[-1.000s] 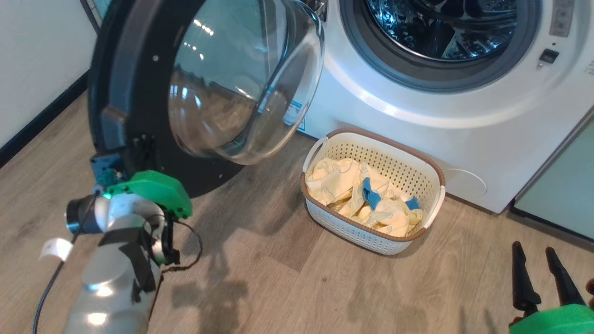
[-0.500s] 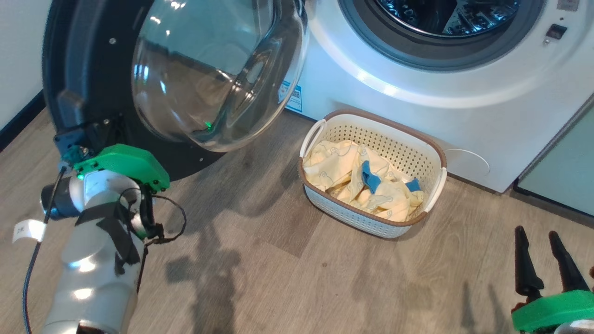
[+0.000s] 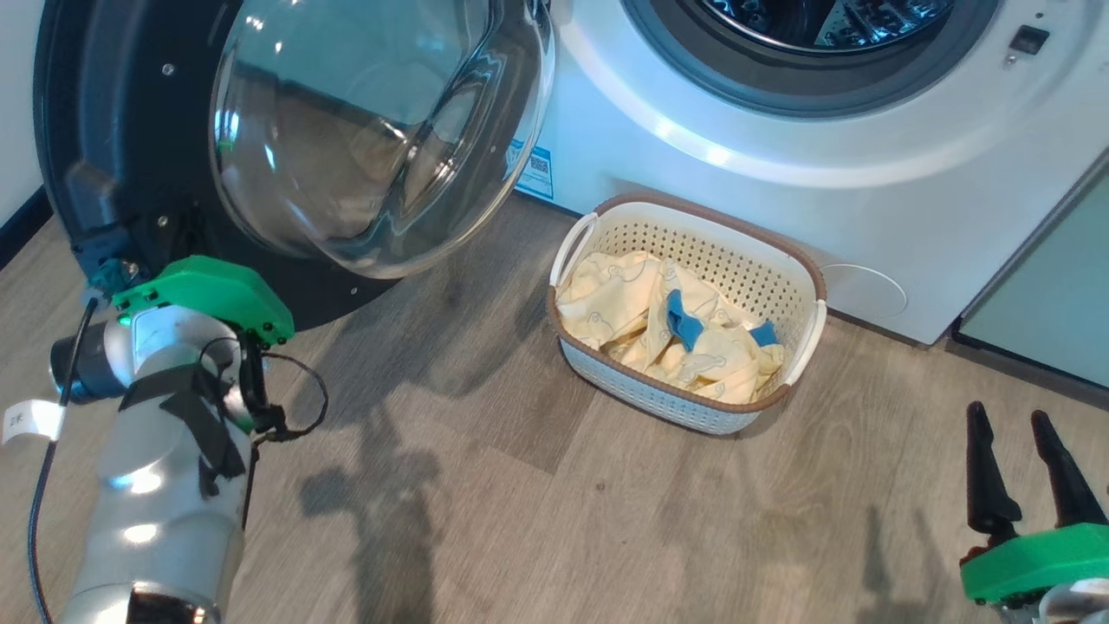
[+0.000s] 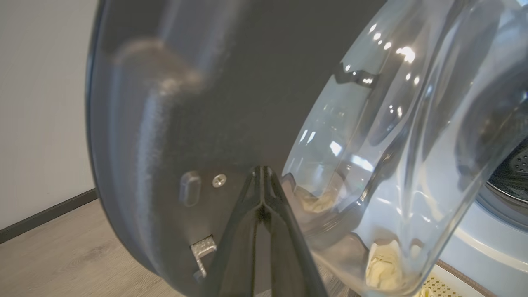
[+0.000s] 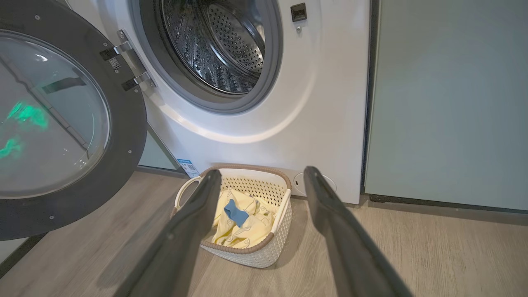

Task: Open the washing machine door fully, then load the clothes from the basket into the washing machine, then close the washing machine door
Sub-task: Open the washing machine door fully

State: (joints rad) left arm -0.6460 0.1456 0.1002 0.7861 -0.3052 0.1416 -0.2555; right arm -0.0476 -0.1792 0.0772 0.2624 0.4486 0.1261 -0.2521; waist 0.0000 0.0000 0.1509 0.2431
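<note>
Firstly, the change over the last second. My left gripper [image 4: 262,181] and the washing machine door [image 3: 113,130] have both gone further left of the basket [image 3: 736,269], so the door now stands wider open. The head view itself has also shifted. The basket and the clothes [image 3: 641,312] keep their place against the washer. My right gripper [image 5: 262,172] remains at the lower right with the same spread.

Left jaws: clenched tip to tip, closed on each other alone. The joined tips lie at the dark inner face of the door's rim, low down, just left of the glass bowl [image 3: 364,130]. A screw [image 4: 219,180] sits just to their left. I cannot confirm that the tips press on the rim.

Right jaws: released and spread wide, hanging over the wooden floor [image 3: 563,485], well apart from basket and door. In the right wrist view the basket shows between the two fingers.

Further out, the basket stands on the floor just in front of the white front of the washing machine [image 3: 693,113], below the open steel drum [image 5: 218,45]. The pale yellow clothes, with blue parts [image 3: 684,322], lie heaped inside the basket. A pale teal cabinet [image 5: 445,103] adjoins the washer on the right.
</note>
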